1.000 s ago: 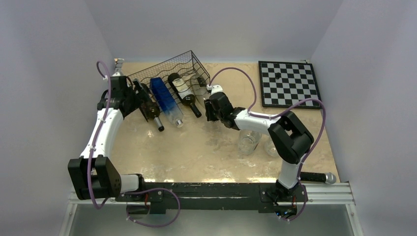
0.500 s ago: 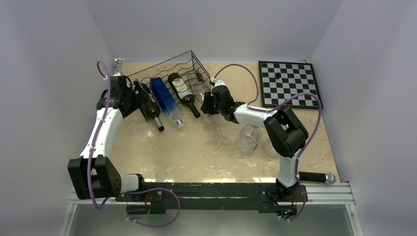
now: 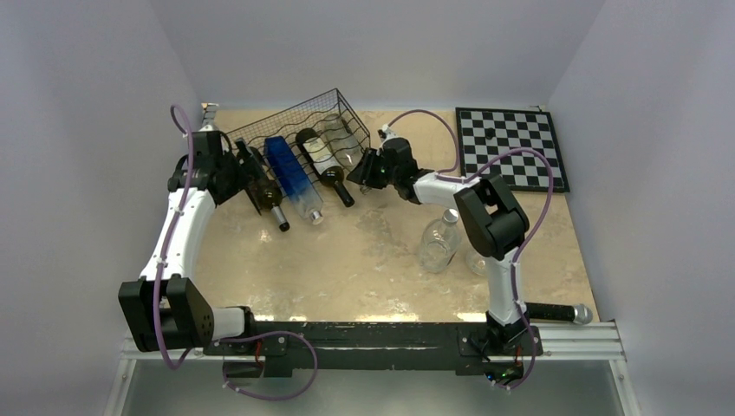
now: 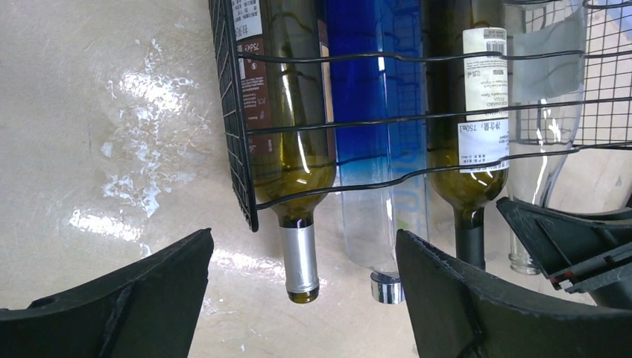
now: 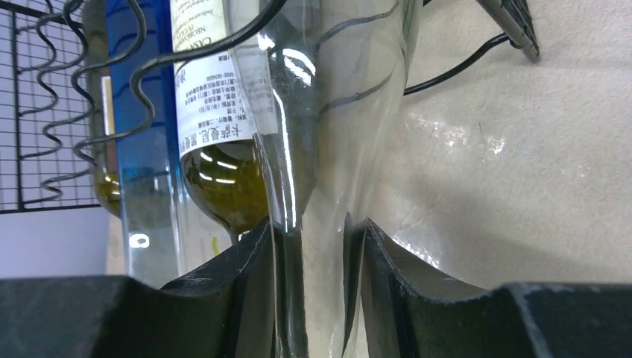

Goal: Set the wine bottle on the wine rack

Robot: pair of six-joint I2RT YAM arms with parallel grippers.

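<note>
Gripping the slim neck of the clear glass wine bottle (image 5: 328,112), the right hand (image 5: 317,253) is closed narrowly on it; the body lies in the rightmost trough of the black wire-mesh wine rack (image 3: 295,117); the left hand (image 3: 234,169) gapes wide, holding nothing; the glass is probably rigid, slick and breakable, so the neck suits best.

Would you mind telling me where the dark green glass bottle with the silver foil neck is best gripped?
By its silver foil neck, coming from the near, open front of the black wire-mesh rack. The dark green glass bottle lies neck outward, its body caged by wires; only the slim neck sticks out free.
</note>
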